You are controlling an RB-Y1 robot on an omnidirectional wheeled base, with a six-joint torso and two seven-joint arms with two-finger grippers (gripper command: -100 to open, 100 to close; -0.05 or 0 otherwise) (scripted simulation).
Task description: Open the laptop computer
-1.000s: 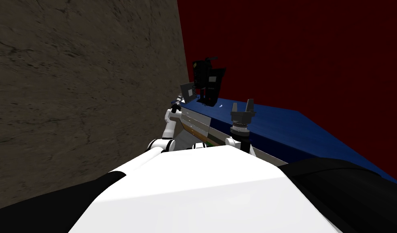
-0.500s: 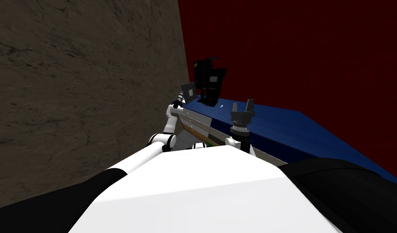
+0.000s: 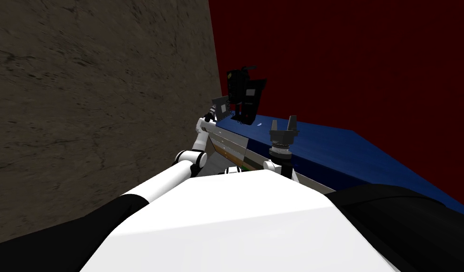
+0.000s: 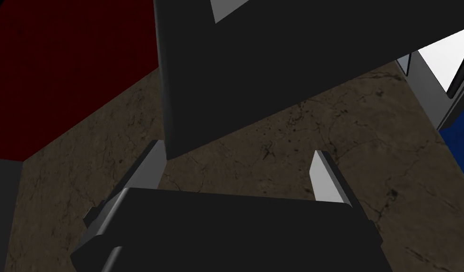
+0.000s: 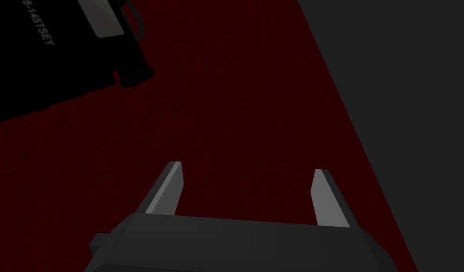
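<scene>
The laptop is a dark grey slab with a paler patch, at the far left corner of the blue table. My left gripper is right below its near edge. In the left wrist view the dark grey laptop panel looms just beyond my open left gripper, and its corner sits against the inner side of one finger; nothing is clamped. My right gripper stands upright and open over the table's near edge, also seen as the right gripper with an empty gap.
A black boxy device stands on the table just to the right of the laptop, and appears as a black lettered device in the right wrist view. A dark red wall backs the table. A brown stone-like wall rises to the left.
My left arm has edged up slightly, and its gripper has stayed by the laptop's edge. The right arm has stayed still.
</scene>
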